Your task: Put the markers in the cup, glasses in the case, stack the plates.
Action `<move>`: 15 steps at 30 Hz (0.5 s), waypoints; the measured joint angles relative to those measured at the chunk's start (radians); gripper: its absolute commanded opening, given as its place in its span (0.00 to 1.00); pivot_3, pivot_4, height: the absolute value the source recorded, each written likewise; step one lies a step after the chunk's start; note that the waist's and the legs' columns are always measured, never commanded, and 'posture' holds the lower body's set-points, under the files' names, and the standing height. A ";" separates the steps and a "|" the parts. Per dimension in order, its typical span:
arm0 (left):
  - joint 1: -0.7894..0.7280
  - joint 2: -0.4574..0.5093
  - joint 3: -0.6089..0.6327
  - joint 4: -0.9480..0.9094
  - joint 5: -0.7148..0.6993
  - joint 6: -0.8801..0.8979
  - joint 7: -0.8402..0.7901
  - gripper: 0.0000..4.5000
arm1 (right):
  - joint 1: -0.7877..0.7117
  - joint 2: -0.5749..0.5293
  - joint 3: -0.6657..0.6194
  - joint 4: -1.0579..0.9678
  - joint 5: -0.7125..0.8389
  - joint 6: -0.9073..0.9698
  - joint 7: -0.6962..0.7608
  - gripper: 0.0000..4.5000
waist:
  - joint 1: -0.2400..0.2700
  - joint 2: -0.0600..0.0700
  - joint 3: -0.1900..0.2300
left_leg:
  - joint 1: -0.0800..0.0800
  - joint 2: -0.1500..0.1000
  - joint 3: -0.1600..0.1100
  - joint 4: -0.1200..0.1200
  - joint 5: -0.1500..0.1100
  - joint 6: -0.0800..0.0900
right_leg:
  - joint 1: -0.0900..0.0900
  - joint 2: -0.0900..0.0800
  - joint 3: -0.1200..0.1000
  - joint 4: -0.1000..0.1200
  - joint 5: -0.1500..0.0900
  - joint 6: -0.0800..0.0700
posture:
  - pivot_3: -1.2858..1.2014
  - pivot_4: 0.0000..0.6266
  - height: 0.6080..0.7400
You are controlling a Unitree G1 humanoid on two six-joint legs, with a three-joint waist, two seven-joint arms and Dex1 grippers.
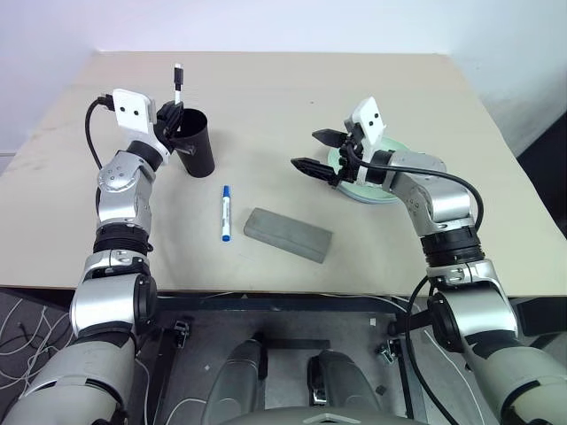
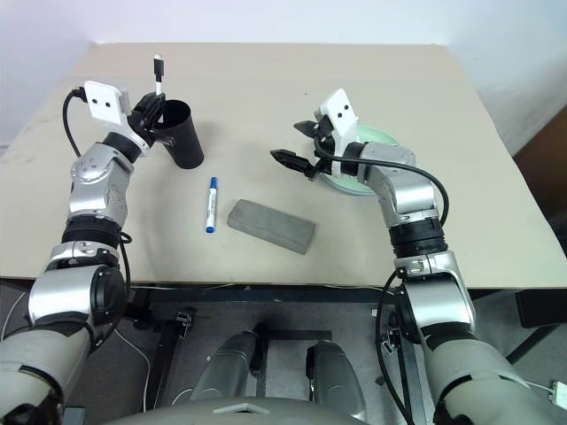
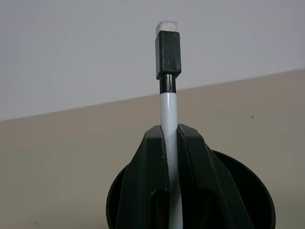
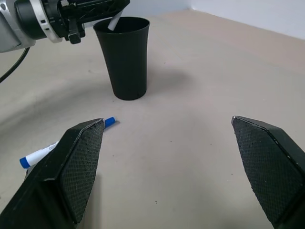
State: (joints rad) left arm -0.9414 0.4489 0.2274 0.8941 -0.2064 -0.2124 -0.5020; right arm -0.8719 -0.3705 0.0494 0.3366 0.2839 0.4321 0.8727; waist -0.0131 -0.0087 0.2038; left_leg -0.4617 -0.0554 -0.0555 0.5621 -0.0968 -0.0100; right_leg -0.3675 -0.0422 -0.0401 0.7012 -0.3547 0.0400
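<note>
Nearest you, the grey case (image 1: 288, 235) is lying shut on the table (image 1: 292, 97), with the blue-capped marker (image 1: 225, 213) just beside it on the left arm's side, flat and untouched. You are working the marker step: your left gripper (image 1: 174, 120) is pinching the black-ended marker (image 1: 177, 86) between closed fingers (image 3: 145, 181), holding it nearly upright with its lower end already dipping inside the rim of the black cup (image 1: 197, 142), as the right wrist view shows. Your right gripper (image 1: 314, 150) is hanging fully spread and empty above the table, between the cup and the pale green plate (image 1: 388, 193), with nothing between its pads (image 4: 78, 167). Whether a second plate lies under the green one cannot be told, and the glasses are presumably in the case. Next move, as a judgement: parting the left fingers so the marker drops in, keeping it centred so it neither catches the rim nor tips the cup. After that, the blue-capped marker is waiting.
</note>
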 measured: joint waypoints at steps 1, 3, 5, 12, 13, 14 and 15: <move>0.000 0.000 0.000 -0.001 0.000 0.007 0.000 0.00 | 0.000 0.000 0.002 0.000 -0.004 -0.002 0.000 1.00 | 0.000 0.000 0.000 | 0.000 0.000 0.000 0.000 0.000 0.000 | 0.000 0.000 0.000 0.000 0.000 0.000 | 0.52 0.24 0.90; 0.000 0.000 0.000 -0.001 -0.001 0.010 0.000 0.00 | 0.000 0.000 0.002 0.001 -0.006 -0.003 0.000 1.00 | 0.000 0.000 0.000 | 0.000 0.000 0.000 0.000 0.000 0.000 | 0.000 0.000 0.000 0.000 0.000 0.000 | 0.52 0.24 0.90; 0.000 0.000 0.000 -0.001 -0.001 0.011 0.000 0.16 | 0.000 0.000 0.002 0.001 -0.006 -0.004 0.000 1.00 | 0.000 0.000 0.000 | 0.000 0.000 0.000 0.000 0.000 0.000 | 0.000 0.000 0.000 0.000 0.000 0.000 | 0.52 0.24 0.90; 0.000 0.001 0.000 -0.001 0.000 0.011 0.008 0.69 | 0.000 0.000 0.002 0.001 -0.007 -0.011 0.001 1.00 | 0.000 0.000 0.000 | 0.000 0.000 0.000 0.001 0.000 0.000 | 0.000 0.000 0.000 0.000 0.001 0.000 | 0.52 0.24 0.90; 0.000 0.001 0.000 -0.001 0.000 0.010 0.011 0.76 | 0.000 0.000 0.002 0.001 -0.007 -0.012 0.001 1.00 | 0.000 0.000 0.000 | 0.000 0.000 0.000 0.001 0.000 0.000 | 0.000 0.000 0.000 0.000 0.001 0.000 | 0.52 0.24 0.90; 0.000 0.002 0.000 -0.001 0.000 0.010 0.012 0.84 | 0.000 0.000 0.002 0.001 -0.007 -0.013 0.001 1.00 | 0.000 0.000 0.000 | 0.000 0.000 0.000 0.001 0.000 0.000 | 0.000 0.000 0.000 0.000 0.001 0.000 | 0.52 0.24 0.90; 0.000 0.003 0.000 -0.001 0.001 0.010 0.014 0.91 | 0.000 0.000 0.002 0.001 -0.007 -0.014 0.001 1.00 | 0.000 0.000 0.000 | 0.000 0.000 0.000 0.001 0.000 0.000 | 0.000 0.000 0.000 0.000 0.001 0.000 | 0.52 0.24 0.90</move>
State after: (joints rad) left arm -0.9415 0.4519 0.2274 0.8932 -0.2059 -0.2020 -0.4882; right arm -0.8720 -0.3700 0.0518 0.3381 0.2770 0.4177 0.8734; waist -0.0131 -0.0088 0.2038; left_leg -0.4617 -0.0554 -0.0555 0.5627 -0.0965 -0.0095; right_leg -0.3674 -0.0422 -0.0401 0.7014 -0.3541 0.0401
